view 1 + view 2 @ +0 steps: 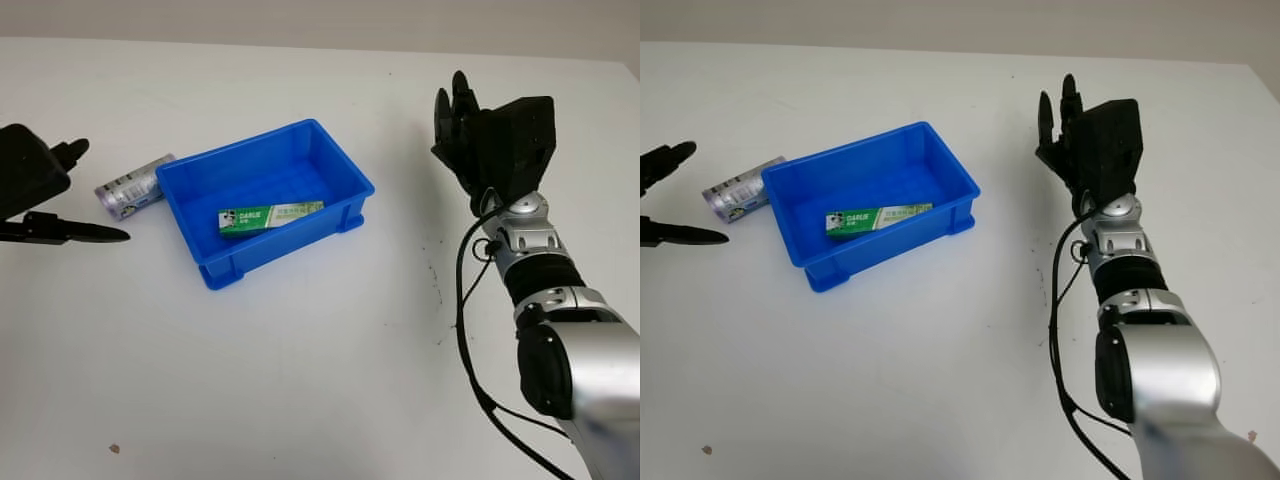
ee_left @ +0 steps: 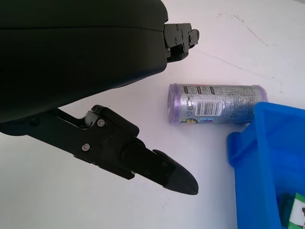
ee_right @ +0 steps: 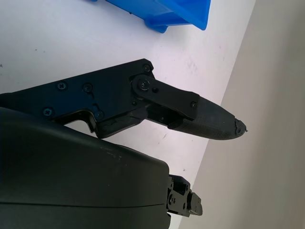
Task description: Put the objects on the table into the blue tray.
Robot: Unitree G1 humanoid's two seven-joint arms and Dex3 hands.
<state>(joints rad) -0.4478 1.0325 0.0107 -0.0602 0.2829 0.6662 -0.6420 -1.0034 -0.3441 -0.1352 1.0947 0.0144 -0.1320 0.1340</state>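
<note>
One barcode on purple roll, beside blue tray.

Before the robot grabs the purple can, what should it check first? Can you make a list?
1. Purple can is still outside the blue tray, lying on its side on the table: ok, it needs picking.
2. Left hand is open beside the can, holding nothing: ok.
3. Nothing lies between the left hand and the can: ok.
4. The can sits very close to the tray wall; whether they touch: cannot tell.
5. The tray has room beside the toothpaste box already inside: ok.
6. Right hand is open, on the far side of the tray from the can, out of the way: ok.
</note>
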